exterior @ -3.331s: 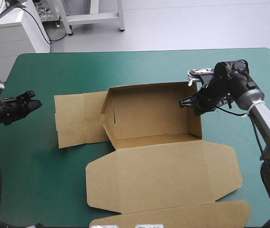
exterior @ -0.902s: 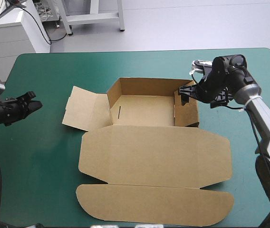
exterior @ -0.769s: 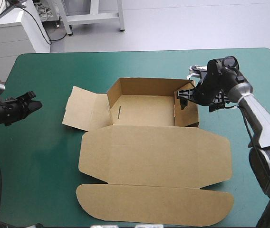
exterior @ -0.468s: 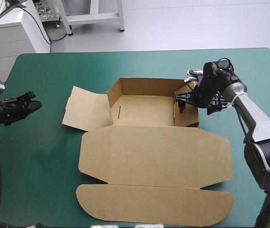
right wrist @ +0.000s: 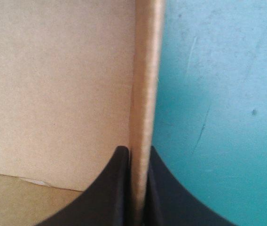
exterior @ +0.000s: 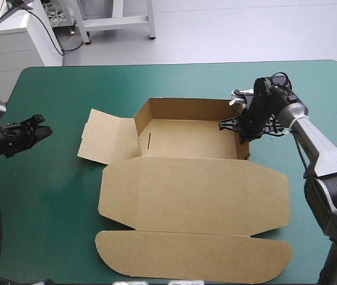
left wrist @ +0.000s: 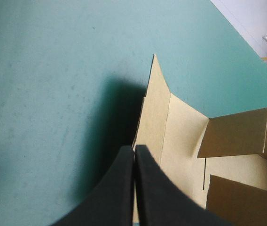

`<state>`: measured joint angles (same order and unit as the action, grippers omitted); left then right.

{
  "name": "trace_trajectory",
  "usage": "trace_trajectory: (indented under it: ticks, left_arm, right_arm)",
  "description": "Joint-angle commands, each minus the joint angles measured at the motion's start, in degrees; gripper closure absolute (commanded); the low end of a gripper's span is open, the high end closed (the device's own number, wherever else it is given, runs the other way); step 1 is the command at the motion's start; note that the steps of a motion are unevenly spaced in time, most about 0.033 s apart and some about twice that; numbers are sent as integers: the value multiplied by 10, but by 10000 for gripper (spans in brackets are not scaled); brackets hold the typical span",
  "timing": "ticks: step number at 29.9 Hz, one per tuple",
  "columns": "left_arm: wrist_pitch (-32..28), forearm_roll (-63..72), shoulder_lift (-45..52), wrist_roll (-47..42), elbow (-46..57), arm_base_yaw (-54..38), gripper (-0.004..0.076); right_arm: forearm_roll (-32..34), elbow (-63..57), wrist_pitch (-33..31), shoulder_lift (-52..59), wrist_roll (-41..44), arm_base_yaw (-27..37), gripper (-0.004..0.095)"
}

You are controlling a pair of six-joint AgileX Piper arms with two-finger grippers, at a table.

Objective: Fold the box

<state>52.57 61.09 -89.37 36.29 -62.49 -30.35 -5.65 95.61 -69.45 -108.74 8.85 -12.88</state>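
Observation:
The brown box (exterior: pixel 186 139) sits mid-table as an open tray with its back and side walls raised. Its lid (exterior: pixel 192 196) lies flat toward the near edge, and a side flap (exterior: pixel 100 136) lies out to the left, slightly lifted. My right gripper (exterior: pixel 238 126) is at the tray's right wall; in the right wrist view the gripper (right wrist: pixel 137 188) is shut on that wall's edge (right wrist: pixel 145 70). My left gripper (exterior: pixel 41 132) hovers shut near the table's left edge, apart from the box. In the left wrist view the gripper (left wrist: pixel 134 150) points at the side flap (left wrist: pixel 176 127).
Bare teal-green cover (exterior: pixel 56 196) lies to the left of the box and along the far edge (exterior: pixel 174 80). The lid's rounded tuck flap (exterior: pixel 192 255) reaches close to the table's near edge.
Earlier the box was lowered flat onto the table. Just before now, the right end flap stood turned into the tray; my right gripper has swung it out, so it stands along the right edge.

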Motion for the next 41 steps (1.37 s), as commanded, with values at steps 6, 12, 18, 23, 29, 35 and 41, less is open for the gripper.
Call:
trace_trajectory:
  ticks: [6,12,18,23,29,35,41]
  left_arm:
    - [4,19,24,1,-16,0,732]
    - [-4,4,24,1,-16,0,732]
    - [-18,5,24,-1,-16,0,732]
    - [-18,9,24,-1,-16,0,732]
    - [5,9,24,9,-16,0,667]
    - [32,16,24,32,-16,0,383]
    - [55,42,24,30,-16,1,110]
  right_arm:
    - [-12,69,-22,63,-53,0,908]
    - [-16,87,-22,165,-98,0,908]
    - [-17,87,-22,258,-98,0,908]
    - [-43,87,-22,307,-105,0,908]
    - [-95,87,-22,314,-124,0,908]
    - [-97,87,-22,308,-130,0,908]
    - [-96,87,-8,296,-148,0,908]
